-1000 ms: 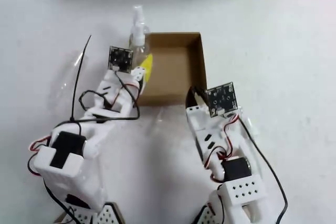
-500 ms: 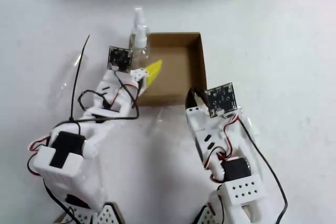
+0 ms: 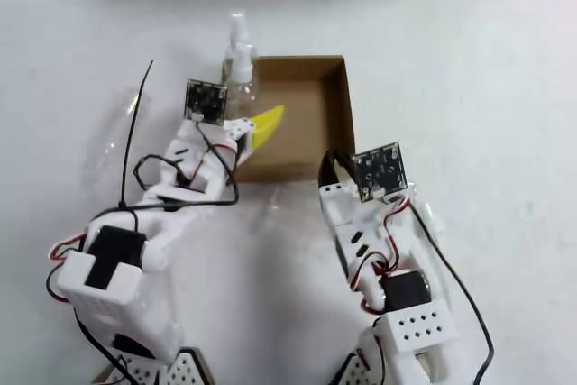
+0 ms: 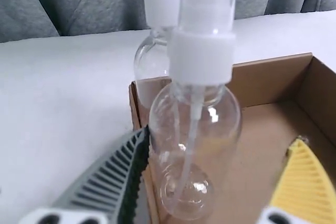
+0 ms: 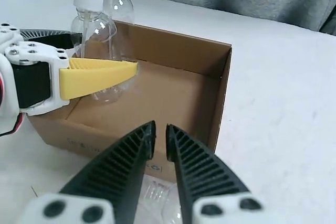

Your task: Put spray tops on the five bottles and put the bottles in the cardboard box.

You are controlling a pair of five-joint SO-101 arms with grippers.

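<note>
Here, the right gripper (image 5: 160,129) sits just before the cardboard box's (image 5: 173,51) front wall, fingers nearly closed on nothing. At the box's left side, we see the left gripper (image 4: 221,135) spread wide around a spray-topped bottle (image 4: 194,129) standing inside. In the box's far left corner, a second bottle (image 4: 152,61) stands.

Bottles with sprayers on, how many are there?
2. One bottle stands inside the cardboard box, between the open jaws of the left gripper; the other bottle stands in its far left corner. More may be hidden.
</note>
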